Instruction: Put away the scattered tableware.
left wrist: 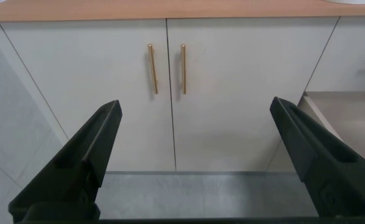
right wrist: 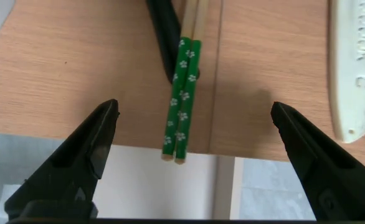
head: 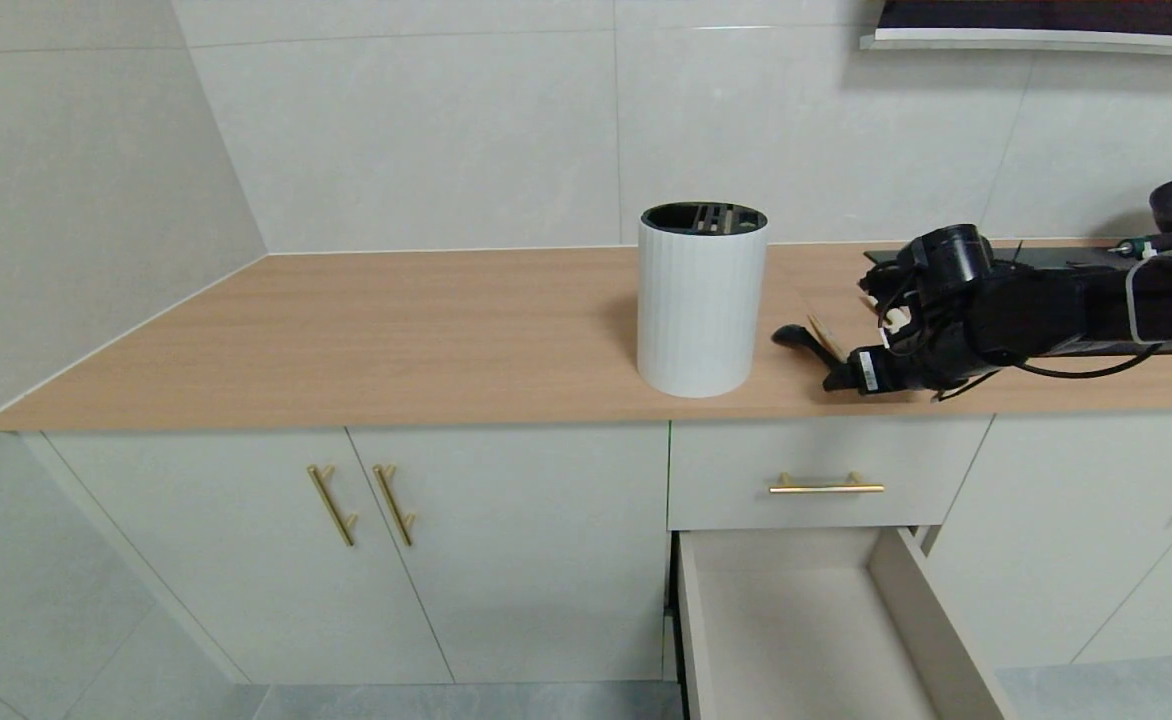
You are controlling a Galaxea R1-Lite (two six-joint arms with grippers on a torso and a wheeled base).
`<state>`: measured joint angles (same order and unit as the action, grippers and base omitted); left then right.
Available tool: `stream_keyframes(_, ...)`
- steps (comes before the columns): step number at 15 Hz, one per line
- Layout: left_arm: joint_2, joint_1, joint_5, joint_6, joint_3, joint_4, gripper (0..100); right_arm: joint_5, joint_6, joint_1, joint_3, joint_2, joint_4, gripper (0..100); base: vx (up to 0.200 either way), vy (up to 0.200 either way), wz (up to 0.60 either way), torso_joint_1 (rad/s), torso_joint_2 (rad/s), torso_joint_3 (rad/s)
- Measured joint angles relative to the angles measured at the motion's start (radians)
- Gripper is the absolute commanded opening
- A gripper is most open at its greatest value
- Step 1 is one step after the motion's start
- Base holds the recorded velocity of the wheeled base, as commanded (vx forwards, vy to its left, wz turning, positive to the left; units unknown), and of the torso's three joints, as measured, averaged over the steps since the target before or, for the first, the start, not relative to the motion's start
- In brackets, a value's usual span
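Over the front edge of the counter, the right gripper is hovering wide open and empty above the chopsticks, which are overhanging the edge beside a black utensil. A clumsy nudge risks tipping them off. The left gripper is hanging open, empty.

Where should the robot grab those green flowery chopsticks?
Probably the green ends of the chopsticks, coming down from above with the open right gripper, one finger either side. They lie flat, side by side, tips poking past the counter edge; the black utensil crowds their plain ends.
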<state>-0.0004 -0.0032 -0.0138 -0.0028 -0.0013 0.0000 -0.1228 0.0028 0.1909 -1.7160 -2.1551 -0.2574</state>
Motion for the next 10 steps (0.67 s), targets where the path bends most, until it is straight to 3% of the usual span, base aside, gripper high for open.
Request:
stream_keyframes(1,0.0,0.0,0.0,0.0,0.0,0.0,100,0.001,0.0,0.001,0.0,-0.002,0.0,0,0.0,0.0,0.0,0.0,0.0,0.0)
stream_keyframes(10,0.0,0.0,0.001,0.0,0.0,0.0,100,0.004,0.003,0.001,0.0,-0.006,0.0,0,0.0,0.0,0.0,0.0,0.0,0.0)
